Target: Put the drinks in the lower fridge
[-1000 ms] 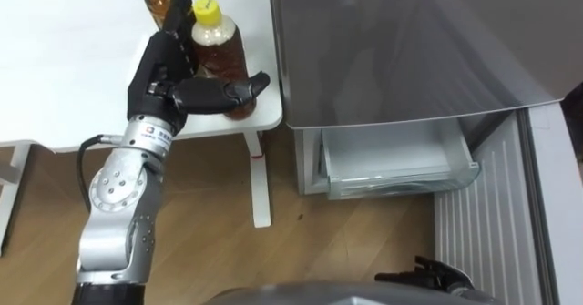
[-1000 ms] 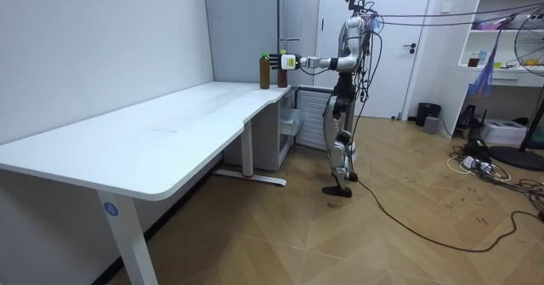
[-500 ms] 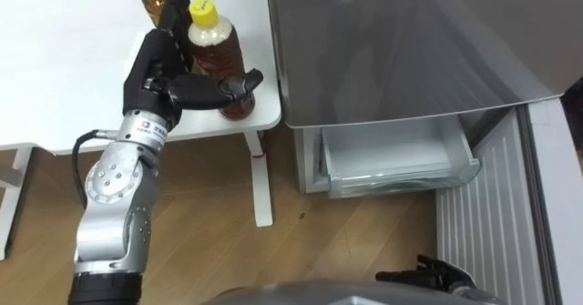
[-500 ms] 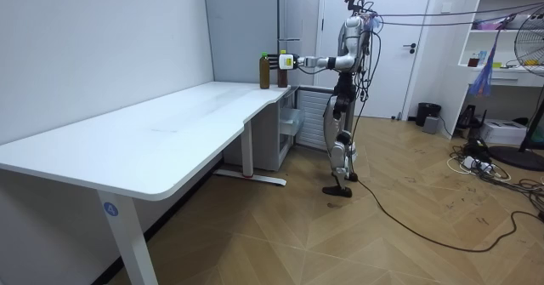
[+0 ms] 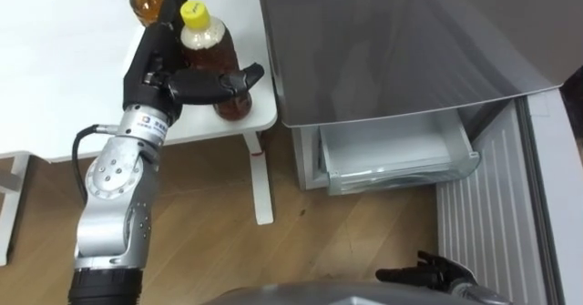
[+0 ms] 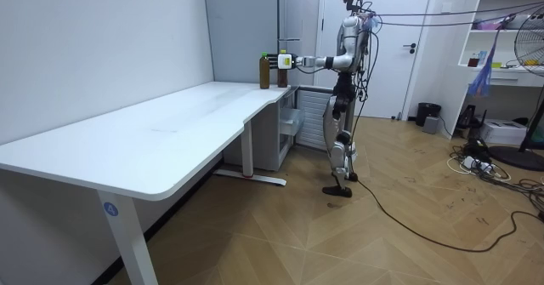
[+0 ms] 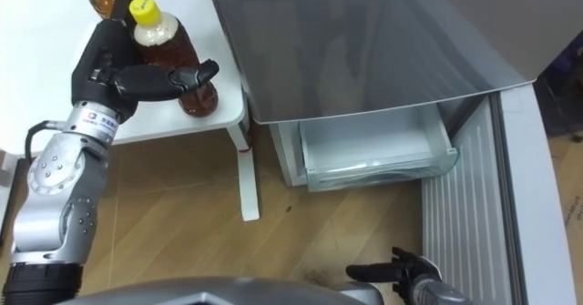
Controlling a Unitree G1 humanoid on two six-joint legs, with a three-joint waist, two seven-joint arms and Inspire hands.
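Two bottles stand near the corner of the white worktop (image 5: 64, 59): a yellow-capped bottle (image 5: 208, 50) of brown drink, nearer the edge, and a green-capped bottle (image 5: 144, 3) just behind it toward the robot's left. The left hand (image 5: 155, 73) is open around the yellow-capped bottle, the thumb lying across its front low on the body and the fingers (image 5: 162, 27) reaching up along its far side, between the two bottles. The bottle is upright with its base on the worktop. To the robot's right is the grey fridge (image 5: 392, 41), its lower compartment open and a pale drawer (image 5: 392, 150) projecting from it above the wooden floor (image 5: 346, 232). The right hand (image 5: 428, 273) hangs low at the bottom edge of the view, well apart from the bottles (it is open). In the room view the robot stands upright at the far end of the worktop, beside the fridge, with its left arm stretched level toward the bottles.
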